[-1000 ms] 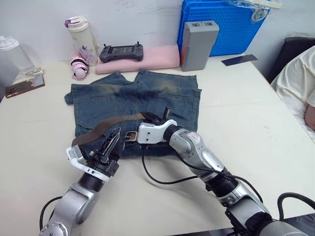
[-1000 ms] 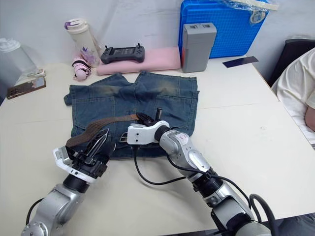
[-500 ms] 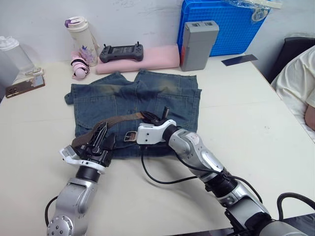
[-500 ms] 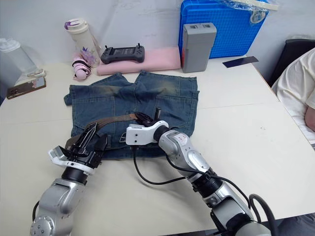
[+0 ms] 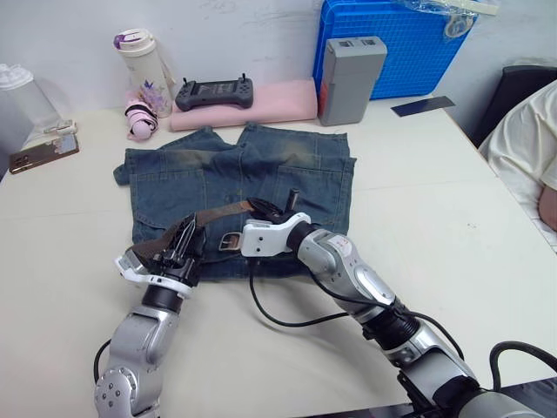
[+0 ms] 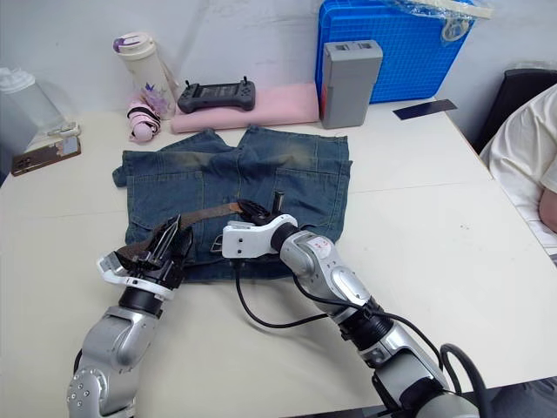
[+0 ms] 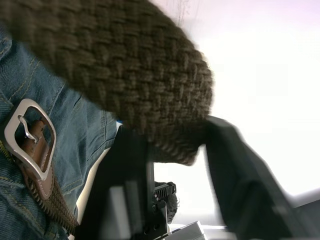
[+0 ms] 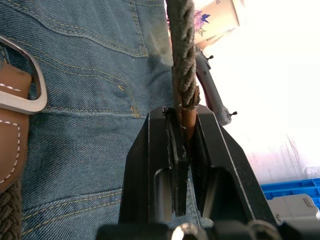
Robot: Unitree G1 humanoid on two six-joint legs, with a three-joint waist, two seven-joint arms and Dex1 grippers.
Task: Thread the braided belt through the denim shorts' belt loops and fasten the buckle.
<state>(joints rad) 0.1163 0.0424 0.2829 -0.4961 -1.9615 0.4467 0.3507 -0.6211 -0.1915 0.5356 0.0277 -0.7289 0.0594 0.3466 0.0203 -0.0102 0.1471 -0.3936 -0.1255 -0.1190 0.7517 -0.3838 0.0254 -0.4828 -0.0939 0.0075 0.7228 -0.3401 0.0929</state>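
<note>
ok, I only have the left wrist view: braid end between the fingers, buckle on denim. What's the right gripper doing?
Observer: The right gripper is shut on the braided belt, pinching the strap edge-on further along.
Operator: Is the strap between the grippers lying on the shorts?
Observer: It looks lifted off the denim shorts, running from the left gripper to the right one.
Operator: And where's the buckle relative to them?
Observer: The buckle lies flat near the shorts' edge closest to the robot, between the two grippers.
</note>
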